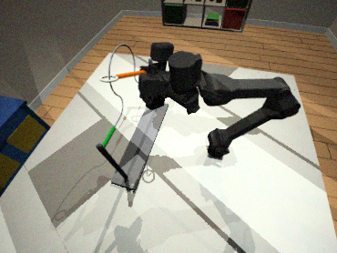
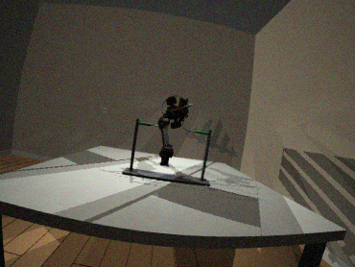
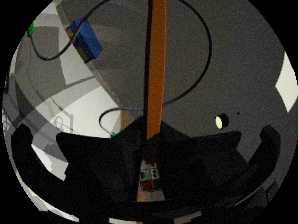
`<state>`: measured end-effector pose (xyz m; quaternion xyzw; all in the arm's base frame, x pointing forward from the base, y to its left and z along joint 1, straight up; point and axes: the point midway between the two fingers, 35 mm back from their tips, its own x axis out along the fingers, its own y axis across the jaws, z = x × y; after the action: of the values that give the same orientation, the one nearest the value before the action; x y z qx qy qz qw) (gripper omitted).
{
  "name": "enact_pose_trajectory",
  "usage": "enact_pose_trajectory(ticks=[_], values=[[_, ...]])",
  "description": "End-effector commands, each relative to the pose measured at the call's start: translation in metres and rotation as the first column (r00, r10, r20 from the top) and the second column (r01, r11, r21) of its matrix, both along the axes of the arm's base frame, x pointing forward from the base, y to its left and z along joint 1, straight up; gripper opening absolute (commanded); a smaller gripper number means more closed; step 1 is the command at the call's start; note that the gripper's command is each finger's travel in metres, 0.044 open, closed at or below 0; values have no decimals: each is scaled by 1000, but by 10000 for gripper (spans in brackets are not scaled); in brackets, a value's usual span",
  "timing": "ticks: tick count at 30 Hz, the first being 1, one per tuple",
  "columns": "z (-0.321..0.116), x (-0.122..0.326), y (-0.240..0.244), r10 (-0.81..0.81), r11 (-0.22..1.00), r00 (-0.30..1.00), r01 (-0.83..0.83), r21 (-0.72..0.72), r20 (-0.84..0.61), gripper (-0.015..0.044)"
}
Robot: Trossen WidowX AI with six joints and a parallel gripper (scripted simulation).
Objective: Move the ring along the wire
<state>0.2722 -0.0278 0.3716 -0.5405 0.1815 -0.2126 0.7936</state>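
We're mid-run, I'd say: our pincer (image 1: pixel 147 72) (image 3: pixel 147 120) is clamped on the orange handle (image 1: pixel 130 74) (image 2: pixel 178 109) (image 3: pixel 156 70), ring (image 1: pixel 108 79) out around the grey wire (image 1: pixel 121 106) (image 3: pixel 210 47), so next we'd creep along the bend, keeping the ring centred and off the grey

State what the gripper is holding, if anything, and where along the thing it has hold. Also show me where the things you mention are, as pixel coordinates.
The gripper (image 3: pixel 147 120) holds the ring's orange handle (image 1: pixel 131 74) (image 3: pixel 157 65), at the end away from the ring (image 1: pixel 108 79).
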Motion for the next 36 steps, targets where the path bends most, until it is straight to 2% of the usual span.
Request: enact_pose_trajectory(ticks=[1, 18, 36], values=[[1, -1, -1, -6, 998, 1000, 6, -66, -4, -150], [9, -1, -3, -12, 954, 1000, 8, -300, -13, -150], [17, -1, -3, -22, 849, 1000, 9, -528, -19, -150]])
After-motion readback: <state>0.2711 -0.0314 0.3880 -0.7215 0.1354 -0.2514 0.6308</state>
